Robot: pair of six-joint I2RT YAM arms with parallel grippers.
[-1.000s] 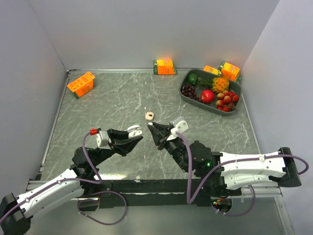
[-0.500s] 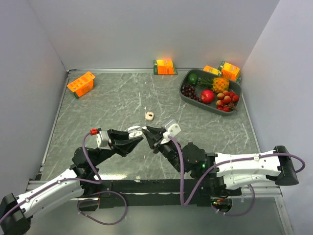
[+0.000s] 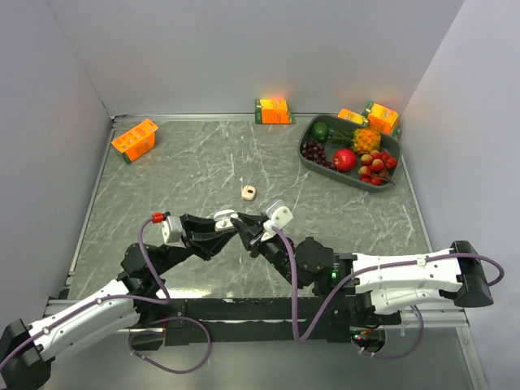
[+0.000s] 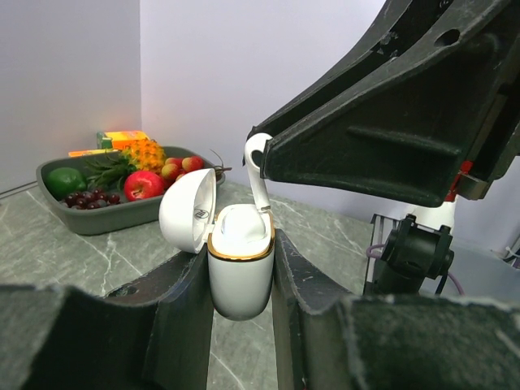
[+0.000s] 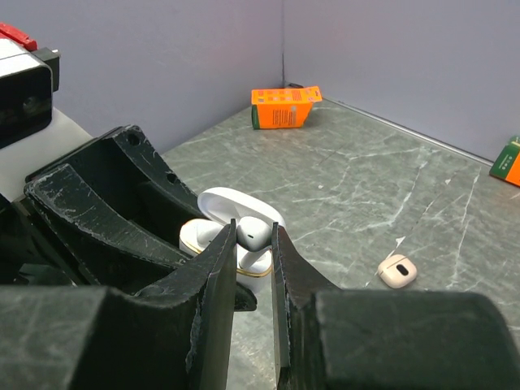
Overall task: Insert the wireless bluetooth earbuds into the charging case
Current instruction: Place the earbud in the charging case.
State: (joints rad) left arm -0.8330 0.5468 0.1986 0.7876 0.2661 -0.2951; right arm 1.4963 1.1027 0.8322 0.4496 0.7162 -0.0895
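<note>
L gripper (image 4: 241, 272) clamped on white charging case (image 4: 240, 284), held upright over table (image 3: 179, 179), lid (image 4: 188, 213) flipped open to the left. R gripper (image 5: 253, 236) pinches one earbud (image 4: 257, 166) by its head, stem down at case's right rim, poss. touching, can't tell. Small beige item (image 3: 249, 192), maybe 2nd case, lies on table beyond

White charging case (image 4: 240, 272), gold rim, lid flipped open, held upright in the air. White earbud (image 4: 257, 180) stem-down, tip at the case's open top.
</note>
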